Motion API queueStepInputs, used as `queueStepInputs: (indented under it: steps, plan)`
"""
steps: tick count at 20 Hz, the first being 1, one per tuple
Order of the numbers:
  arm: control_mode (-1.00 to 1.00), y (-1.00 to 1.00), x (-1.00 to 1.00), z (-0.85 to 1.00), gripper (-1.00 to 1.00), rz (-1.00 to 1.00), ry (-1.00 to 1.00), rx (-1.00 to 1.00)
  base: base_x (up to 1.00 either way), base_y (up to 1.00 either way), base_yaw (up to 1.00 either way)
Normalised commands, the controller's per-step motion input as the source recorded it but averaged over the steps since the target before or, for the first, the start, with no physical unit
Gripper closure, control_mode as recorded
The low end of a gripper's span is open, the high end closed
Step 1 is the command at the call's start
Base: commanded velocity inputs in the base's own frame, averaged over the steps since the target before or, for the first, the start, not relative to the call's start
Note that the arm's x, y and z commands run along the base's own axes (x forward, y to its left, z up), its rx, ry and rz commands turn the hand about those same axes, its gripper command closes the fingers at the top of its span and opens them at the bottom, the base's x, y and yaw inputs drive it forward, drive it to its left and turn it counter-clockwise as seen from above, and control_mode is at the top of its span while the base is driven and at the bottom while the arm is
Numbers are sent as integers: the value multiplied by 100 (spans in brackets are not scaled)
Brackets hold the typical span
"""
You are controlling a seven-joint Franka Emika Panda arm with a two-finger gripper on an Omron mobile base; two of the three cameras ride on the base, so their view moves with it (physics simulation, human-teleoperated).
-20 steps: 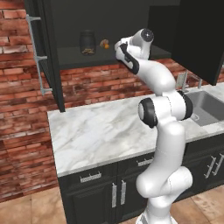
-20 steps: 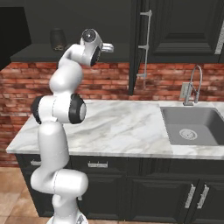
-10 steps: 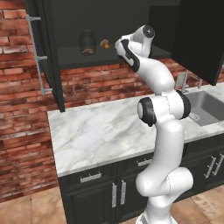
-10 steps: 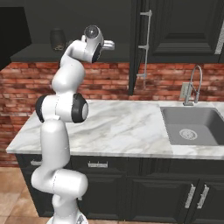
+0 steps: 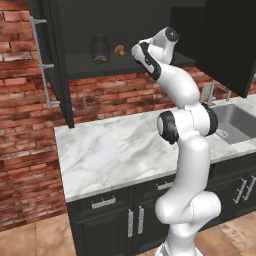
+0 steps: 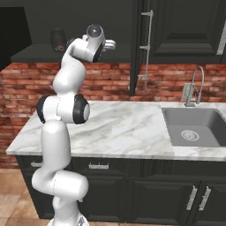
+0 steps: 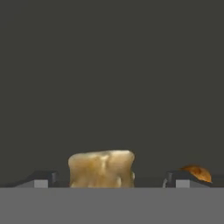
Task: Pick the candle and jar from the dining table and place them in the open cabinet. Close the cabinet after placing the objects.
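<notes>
The black cabinet [image 5: 55,75] stands open above the counter. On its dark shelf [image 5: 85,66] sit the dark jar [image 5: 100,48] and, farther to its right, the tiny tan candle [image 5: 120,50]. My gripper [image 5: 128,50] reaches in from the right at shelf height. In the hand view the candle [image 7: 101,169] stands between the two dark fingertips [image 7: 42,180], with a clear gap on each side; the gripper [image 7: 109,180] is open and holds nothing. A small orange-brown bit [image 7: 197,173] shows by the right fingertip. From the right base view the jar [image 6: 58,39] sits left of the hand. The dining table is out of view.
Below the cabinet runs a marble counter [image 5: 115,150] over black drawers, against a brick wall. A sink [image 6: 194,128] with a faucet [image 6: 196,86] lies to the right. The cabinet's left door [image 5: 42,62] and right door [image 5: 230,40] swing out over the counter.
The jaws have spread and let go of the candle, which now stands on the shelf. The arm has hardly moved.
</notes>
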Motion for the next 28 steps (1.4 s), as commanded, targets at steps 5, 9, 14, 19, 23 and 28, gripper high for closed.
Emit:
queueStepInputs:
  steps: [5,9,14,19,23,28]
  plan:
    - [-100,0,-25,0,-100,7,0,0,0,0,0]
    - [-100,-3,-83,0,-100,6,-4,-5,0,0,0]
    - [-100,-1,-83,0,-100,5,-8,-8,0,0,0]
    - [-100,0,-79,0,-100,6,-12,-11,0,0,0]
    - [-100,0,-82,-5,-100,9,-12,-8,0,0,0]
    - [-100,0,-90,0,-100,9,-10,-8,0,0,0]
